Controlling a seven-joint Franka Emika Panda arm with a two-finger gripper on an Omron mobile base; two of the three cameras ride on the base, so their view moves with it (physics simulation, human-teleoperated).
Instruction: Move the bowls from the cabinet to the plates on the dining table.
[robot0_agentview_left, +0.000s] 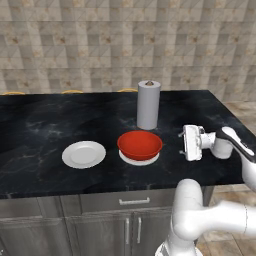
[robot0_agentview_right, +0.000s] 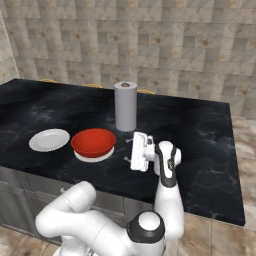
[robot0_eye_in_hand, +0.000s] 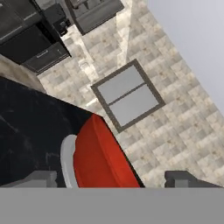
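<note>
On the black marble tabletop (robot0_agentview_left: 40, 130), the red bowl (robot0_agentview_left: 140, 144) is already sitting on one of the white plates (robot0_agentview_left: 139, 159), with just a sliver of plate rim peeking out underneath. The other plate (robot0_agentview_left: 83, 154) is bare, off to the bowl's left and well apart from it. A grey paper towel roll (robot0_agentview_left: 148, 105) stands just behind the bowl.

So the bit that matters for the next move: the tool (robot0_agentview_left: 183, 142) hangs just to the right of the bowl, turned sideways so it points roughly at the bowl's side, with a clear gap between them. From the right base view the tool (robot0_agentview_right: 129, 149) looks the same, beside the bowl (robot0_agentview_right: 93, 142) and not touching it. In the hand view the fingers (robot0_eye_in_hand: 40, 179) stand spread wide, nothing between them, and the bowl (robot0_eye_in_hand: 100, 157) shows between and beyond them.

My read is that the red bowl's half of the job is done. The brown bowl isn't on the tabletop, so I'd guess the arm needs to pull back to the right and away without clipping the bowl's rim, then go for the cabinet.
</note>
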